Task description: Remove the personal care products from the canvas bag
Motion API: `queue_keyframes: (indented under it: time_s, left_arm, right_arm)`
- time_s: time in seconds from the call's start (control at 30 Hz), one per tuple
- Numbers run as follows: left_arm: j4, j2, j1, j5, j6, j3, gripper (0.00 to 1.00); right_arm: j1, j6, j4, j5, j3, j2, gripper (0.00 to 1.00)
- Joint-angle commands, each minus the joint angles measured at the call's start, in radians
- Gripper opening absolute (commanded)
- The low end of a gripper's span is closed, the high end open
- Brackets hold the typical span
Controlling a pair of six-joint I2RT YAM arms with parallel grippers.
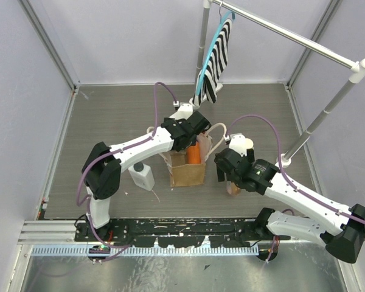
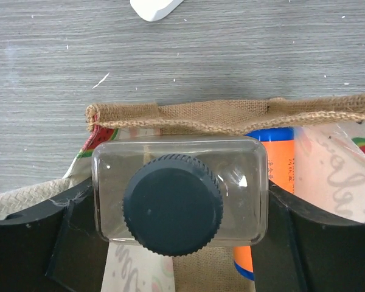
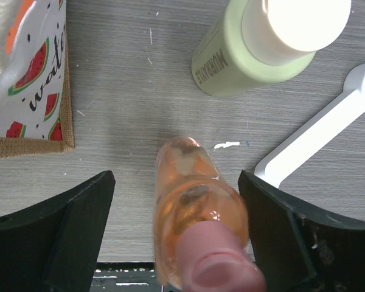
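The canvas bag (image 1: 187, 172) stands mid-table, its burlap rim (image 2: 231, 115) below my left gripper (image 2: 179, 213). My left gripper (image 1: 191, 135) is closing on a clear square bottle with a dark cap (image 2: 173, 204), at the bag's mouth. The orange bottle with a blue cap (image 2: 281, 161) (image 1: 194, 152) stands inside the bag. My right gripper (image 3: 176, 213) is open, its fingers on either side of a pink-orange bottle (image 3: 198, 207) on the table (image 1: 233, 187), not touching it. The tall cream bottle (image 3: 261, 42) stands behind it (image 1: 240, 146).
A squat white bottle (image 1: 142, 175) stands on the table left of the bag. A clothes rail with a striped cloth (image 1: 216, 55) stands at the back. Its white foot (image 3: 328, 128) lies close to the right of my right gripper. The bag's corner (image 3: 30, 79) is to its left.
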Motion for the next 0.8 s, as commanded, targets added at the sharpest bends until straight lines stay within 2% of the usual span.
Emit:
queue_keyframes:
  time_s: [0.0, 0.03, 0.1, 0.13, 0.37, 0.57, 0.77]
  left_arm:
    - [0.032, -0.037, 0.0, 0.01, 0.033, -0.001, 0.63]
    - [0.033, -0.053, 0.0, 0.011, 0.047, 0.001, 0.5]
    - [0.039, -0.088, -0.001, 0.016, 0.081, 0.002, 0.12]
    - [0.038, -0.111, -0.002, 0.012, 0.094, 0.001, 0.01]
    - [0.042, -0.333, -0.007, -0.067, 0.164, -0.008, 0.0]
    - [-0.001, -0.492, -0.007, -0.054, 0.231, 0.08, 0.0]
    - [-0.036, -0.629, -0.006, -0.152, 0.274, 0.136, 0.0]
  right_arm:
    - [0.002, 0.018, 0.047, 0.056, 0.063, -0.035, 0.96]
    - [0.002, 0.011, 0.047, 0.053, 0.077, -0.041, 0.97]
    - [0.002, -0.026, 0.062, 0.024, 0.12, -0.055, 1.0]
    - [0.005, -0.036, 0.067, 0.012, 0.144, -0.059, 1.0]
    - [0.121, -0.162, 0.166, 0.068, 0.297, -0.041, 1.0]
    - [0.142, -0.269, 0.341, -0.009, 0.325, 0.067, 1.0]
    - [0.139, -0.346, 0.5, -0.007, 0.311, 0.206, 1.0]
